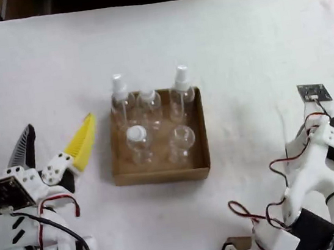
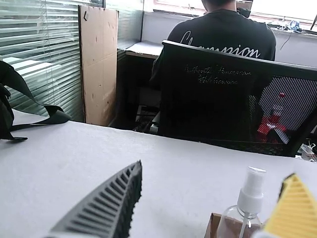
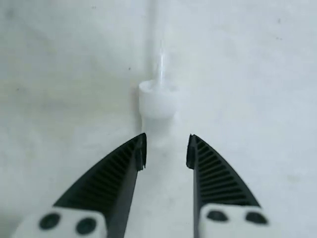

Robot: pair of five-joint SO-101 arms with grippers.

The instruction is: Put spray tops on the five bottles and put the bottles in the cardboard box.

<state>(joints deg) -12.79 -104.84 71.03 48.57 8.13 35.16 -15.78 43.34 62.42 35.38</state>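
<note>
- Bottles (image 1: 150,112) number five, all upright in one cardboard box (image 1: 161,175) at the middle of the tabletop (image 1: 255,45), three in the back row and two in front.
- Left pincer (image 1: 59,122) sits left of the box and apart from it. Its two fingers, one grey (image 2: 106,206) and one yellow (image 2: 294,210), are spread wide with nothing between them.
- In the left wrist view the frame edge cuts off both fingers, the lower part of a topped bottle and most of the box.
- Spray tops: two tall ones stand on the back-left (image 1: 117,82) and back-right (image 1: 181,74) bottles.
- The back-middle and front-left bottles show white at the neck, but I cannot tell whether that is a full top. The front-right neck looks open.
- A third spray top (image 3: 157,101) lies loose on the tabletop, its thin tube faint and pointing away from the right pincer.
- Right pincer (image 3: 166,151) is narrowly parted, with a black fingertip on either side of that top's near end. I cannot tell whether they touch it.
- From above, the right arm (image 1: 320,166) covers its own pincer.
</note>
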